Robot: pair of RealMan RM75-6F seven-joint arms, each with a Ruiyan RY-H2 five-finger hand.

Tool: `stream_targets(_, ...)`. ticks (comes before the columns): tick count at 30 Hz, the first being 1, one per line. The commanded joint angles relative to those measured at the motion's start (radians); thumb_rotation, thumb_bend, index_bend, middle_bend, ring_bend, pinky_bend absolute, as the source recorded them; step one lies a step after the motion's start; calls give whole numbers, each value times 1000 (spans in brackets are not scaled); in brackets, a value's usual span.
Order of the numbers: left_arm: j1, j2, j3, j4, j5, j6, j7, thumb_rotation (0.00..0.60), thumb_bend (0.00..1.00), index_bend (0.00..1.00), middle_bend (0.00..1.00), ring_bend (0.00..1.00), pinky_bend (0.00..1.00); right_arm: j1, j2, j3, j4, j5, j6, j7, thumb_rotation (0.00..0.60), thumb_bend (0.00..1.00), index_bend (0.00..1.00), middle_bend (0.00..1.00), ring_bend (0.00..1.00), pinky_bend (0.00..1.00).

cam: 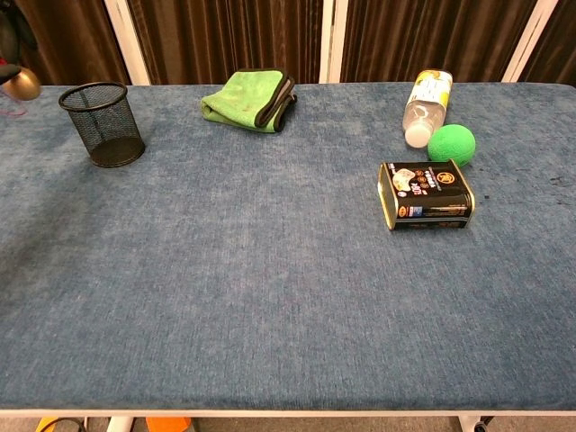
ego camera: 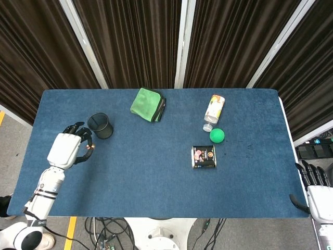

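My left hand (ego camera: pixel 66 149) is raised above the table's left side, just left of the black mesh cup (ego camera: pixel 100 125). It pinches a small brass-coloured object (ego camera: pixel 90 150) at its fingertips; in the chest view that object (cam: pixel 20 86) shows at the top left corner, above and left of the mesh cup (cam: pixel 103 123). My right hand (ego camera: pixel 315 188) hangs off the table's right edge near the front corner, fingers apart, holding nothing.
A folded green cloth (ego camera: pixel 148 104) lies at the back centre. A plastic bottle (ego camera: pixel 213 110) lies on its side at the back right, with a green ball (ego camera: pixel 217 136) just in front of it. A dark tin (ego camera: pixel 203 156) rests on the blue table (ego camera: pixel 156 182).
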Motion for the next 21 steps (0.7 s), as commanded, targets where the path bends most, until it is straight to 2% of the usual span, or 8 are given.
stream_targets(1, -9, 114, 7, -182, -12, -203, -388, 600, 407, 635, 344, 148, 254, 2, -3, 0, 1, 0, -3, 1, 600, 176, 0, 0, 0, 0)
stream_targets(5, 0, 28, 0, -15, 1, -53, -121, 600, 416, 639, 345, 148, 240, 1, -4, -5, 0, -13, 3, -3, 600, 177, 0, 0, 0, 0)
stream_targets(8, 11, 19, 0, -100, -64, -81, -201, 600, 416, 642, 347, 148, 232, 0, -5, -2, 9, -1, -2, 3, 600, 177, 0, 0, 0, 0)
stream_targets(11, 3, 96, 19, -182, 26, -158, -317, 600, 418, 641, 348, 148, 235, 9, -6, 4, 3, 10, -19, 1, 600, 177, 0, 0, 0, 0)
stream_targets(14, 7, 80, 15, -106, 95, -68, -139, 600, 420, 644, 353, 148, 233, 13, -7, 1, -12, 0, -22, -12, 600, 177, 0, 0, 0, 0)
stream_targets(16, 13, -5, -7, -33, 16, 11, 38, 600, 419, 660, 367, 148, 227, 13, -4, 0, -19, -4, -18, -17, 600, 177, 0, 0, 0, 0)
stream_targets(18, 7, -21, -18, -31, -99, -23, 48, 600, 418, 665, 369, 148, 225, 10, -2, 1, -15, -4, -12, -13, 600, 177, 0, 0, 0, 0)
stream_targets(21, -6, -27, -5, 4, -153, -47, 105, 600, 418, 666, 362, 148, 217, 9, -3, 4, -4, 5, -12, -4, 600, 177, 0, 0, 0, 0)
